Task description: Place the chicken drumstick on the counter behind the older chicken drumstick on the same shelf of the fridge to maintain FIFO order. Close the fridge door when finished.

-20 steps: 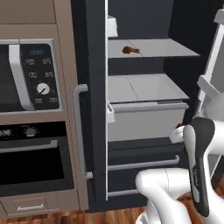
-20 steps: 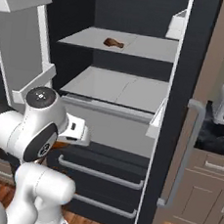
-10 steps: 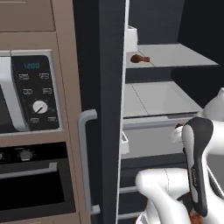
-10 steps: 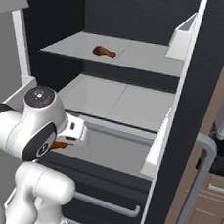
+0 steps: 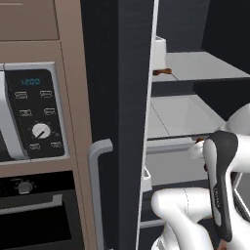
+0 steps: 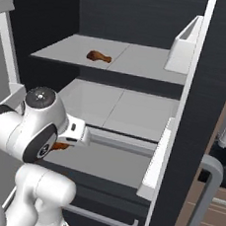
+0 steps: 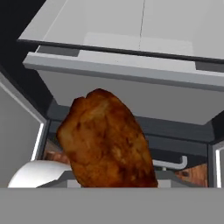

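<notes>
**Op:** I've got the drumstick [image 7: 107,140] right in front of the hand camera, big and close, rising from the bottom where the gripper's tips sit. From the right base camera I catch a sliver of it [image 6: 59,146] tucked under the wrist. I read the gripper as pinching it, though the fingers themselves are hidden behind the meat.

**Spotter:** How does it look?

**Op:** Orange-red-brown, mottled, a lumpy rounded meat end pointing up and away from the gripper. The bone end I can't see.

**Spotter:** And handling?

**Op:** My guess: light, fairly stiff, a bumpy skin that could roll or slip between flat fingers. Best hold would be across the thick middle, not the thin bone end. It appears to be held low on the body, so I'd carry it gently, no sharp wrist turns.

**Spotter:** Where's the target?

**Op:** The older drumstick [image 6: 98,56] lies on the upper shelf [image 6: 145,64], well above the gripper and farther in; dark reddish-brown, bone end towards the gripper's right. Directly ahead of the gripper is a white drawer front [image 7: 131,94] with a lower shelf above it. The fridge [image 5: 124,97] is open, so I'll need to lift and reach behind the older one.
</notes>
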You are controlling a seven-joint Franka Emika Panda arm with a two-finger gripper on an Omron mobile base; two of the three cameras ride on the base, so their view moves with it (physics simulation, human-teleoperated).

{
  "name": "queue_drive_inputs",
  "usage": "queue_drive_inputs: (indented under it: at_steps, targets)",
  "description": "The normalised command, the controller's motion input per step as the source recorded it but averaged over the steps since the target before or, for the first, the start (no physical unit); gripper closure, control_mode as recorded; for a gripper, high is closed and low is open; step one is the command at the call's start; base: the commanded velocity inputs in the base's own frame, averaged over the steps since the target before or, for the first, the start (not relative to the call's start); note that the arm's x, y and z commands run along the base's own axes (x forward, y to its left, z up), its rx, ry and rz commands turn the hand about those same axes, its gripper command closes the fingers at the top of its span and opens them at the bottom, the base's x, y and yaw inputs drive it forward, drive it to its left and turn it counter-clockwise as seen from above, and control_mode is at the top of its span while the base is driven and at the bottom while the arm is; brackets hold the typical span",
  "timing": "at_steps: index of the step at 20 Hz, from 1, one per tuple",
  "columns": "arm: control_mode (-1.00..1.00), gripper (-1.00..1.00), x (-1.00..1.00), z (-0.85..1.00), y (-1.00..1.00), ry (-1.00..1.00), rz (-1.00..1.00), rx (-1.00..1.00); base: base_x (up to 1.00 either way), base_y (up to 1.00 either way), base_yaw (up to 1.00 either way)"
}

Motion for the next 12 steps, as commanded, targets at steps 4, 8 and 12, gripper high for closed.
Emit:
queue_drive_inputs:
  at_steps: [4, 8, 12]
  targets:
    - [-1.00, 1.00, 0.58, 0.94, 0.00, -0.26, 0.08, -0.01, 0.00, 0.00, 0.00]
    - [-1.00, 1.00, 0.65, 1.00, 0.00, -0.35, 0.06, -0.02, 0.00, 0.00, 0.00]
    - [-1.00, 1.00, 0.81, 0.89, 0.05, -0.29, 0.02, 0.00, 0.00, 0.00, 0.00]
